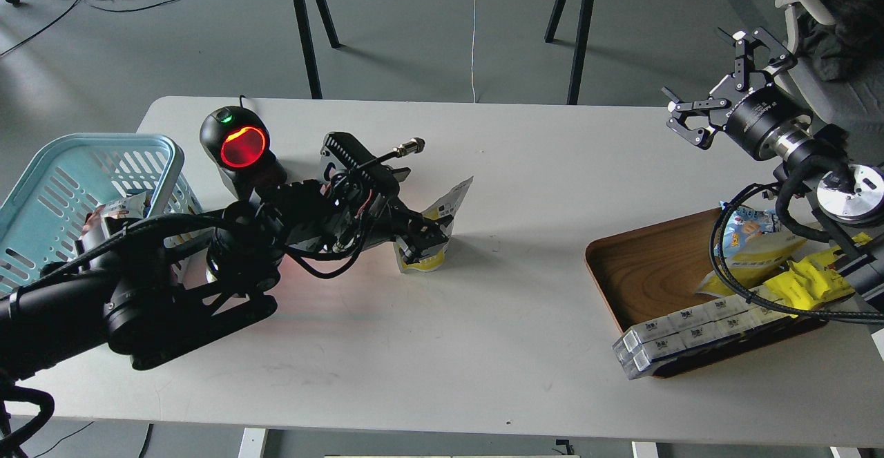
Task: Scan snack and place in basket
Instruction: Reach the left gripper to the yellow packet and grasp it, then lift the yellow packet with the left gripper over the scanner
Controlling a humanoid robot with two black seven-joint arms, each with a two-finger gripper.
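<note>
The snack [456, 197], a yellow-and-white pouch, stands upright on the white table [483, 347] near its middle. My left gripper [427, 232] reaches in from the left and is closed around the pouch's middle; only the pouch's white top corner and yellow bottom edge show. The light blue basket [103, 141] stands at the table's left edge, behind my left arm, with some packets inside. My right gripper [711, 95] is open and empty, held in the air over the table's far right edge.
A black scanner [242, 146] with a glowing red window stands between basket and pouch. A brown wooden tray [649, 264] at the right holds yellow packets [808, 282], a blue bag [749, 226] and white boxes [690, 330]. Cables hang over the tray.
</note>
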